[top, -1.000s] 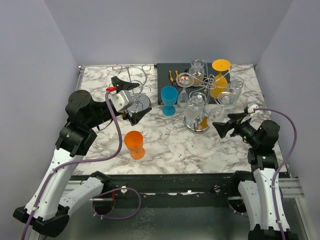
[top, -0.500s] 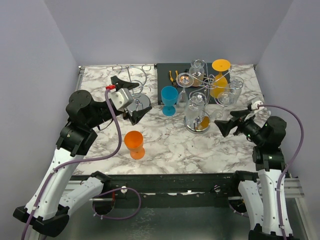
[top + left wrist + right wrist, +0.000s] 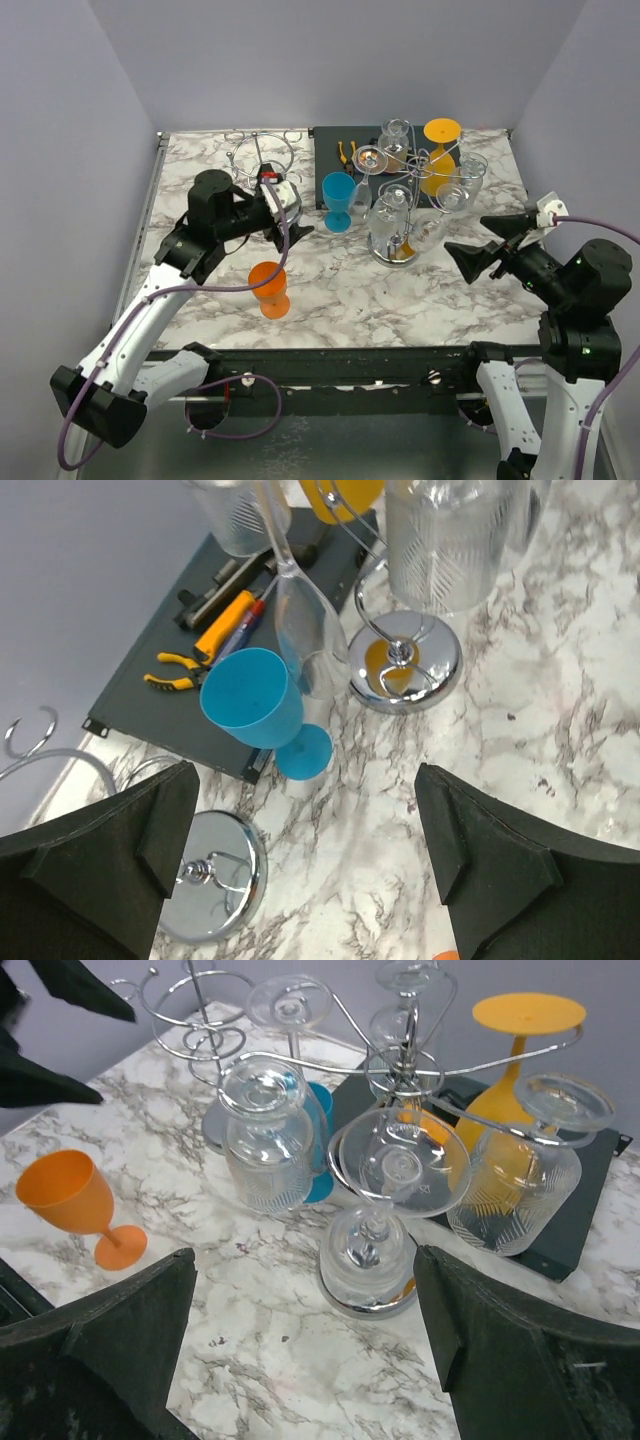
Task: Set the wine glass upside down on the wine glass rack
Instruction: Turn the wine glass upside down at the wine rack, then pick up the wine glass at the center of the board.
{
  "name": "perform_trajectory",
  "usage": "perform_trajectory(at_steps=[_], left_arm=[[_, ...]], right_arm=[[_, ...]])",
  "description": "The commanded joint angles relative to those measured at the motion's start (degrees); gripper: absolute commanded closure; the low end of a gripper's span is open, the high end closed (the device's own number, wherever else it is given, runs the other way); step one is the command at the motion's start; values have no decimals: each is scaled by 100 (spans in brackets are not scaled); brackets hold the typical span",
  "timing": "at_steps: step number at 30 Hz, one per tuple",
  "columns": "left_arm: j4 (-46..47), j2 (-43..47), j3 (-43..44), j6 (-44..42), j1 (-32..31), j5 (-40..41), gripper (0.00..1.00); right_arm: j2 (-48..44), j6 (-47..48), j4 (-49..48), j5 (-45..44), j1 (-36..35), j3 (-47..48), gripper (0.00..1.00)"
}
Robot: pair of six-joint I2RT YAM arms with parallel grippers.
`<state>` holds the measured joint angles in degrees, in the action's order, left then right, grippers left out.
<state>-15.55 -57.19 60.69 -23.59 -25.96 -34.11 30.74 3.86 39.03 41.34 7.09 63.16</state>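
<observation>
- Marbled desk (image 3: 340,300) fills the floor of a plain grey booth. Nearest the arm bases, the orange wine glass (image 3: 268,284) stands upright with nothing touching it.
- The left end effector (image 3: 293,212) is spread wide and empty. Over the last second it has swung rightward, and it now hangs between the empty rack (image 3: 214,878) and the blue wine glass (image 3: 338,197), which also stands upright.
- The right end effector (image 3: 468,240), likewise spread and empty, has drawn back to the right, away from the loaded rack (image 3: 396,250).
- The left arm is probably taking the job, lining up on a glass, perhaps the blue one. Nothing is gripped yet, so lifting, inverting and hanging all remain.
- Farthest back, a dark tray (image 3: 328,150) lies behind the racks.
</observation>
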Motion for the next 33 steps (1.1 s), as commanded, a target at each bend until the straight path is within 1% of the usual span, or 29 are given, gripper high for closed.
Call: perform_trajectory(at_steps=[1,6,10,13,17,22,26,33], left_arm=[[45,-554,-16,-1655,-44,-704,3],[52,-1378,125,-2970,-126,-650,5],[65,-1835,134,-3946,-196,-535,11],[104,-2234,288,-4383,-255,-414,14],[227,-2678,578,-4506,-363,-227,16],[263,-3130,847,-4775,-476,-25,17],[250,-3473,1083,-4696,-516,84,25],[36,-3797,1227,-4874,-525,258,31]], right_arm=[[230,-305,388,210,-9,666,5],[665,-852,364,572,-9,1394,6],[750,-1000,-28,667,-12,1605,8],[918,-1080,-146,855,-6,1739,11],[859,-1091,-329,766,-8,1784,13],[723,-1202,-623,699,-6,1619,14],[705,-1346,-829,785,-11,1478,15],[718,-1418,-982,752,-6,1489,17]])
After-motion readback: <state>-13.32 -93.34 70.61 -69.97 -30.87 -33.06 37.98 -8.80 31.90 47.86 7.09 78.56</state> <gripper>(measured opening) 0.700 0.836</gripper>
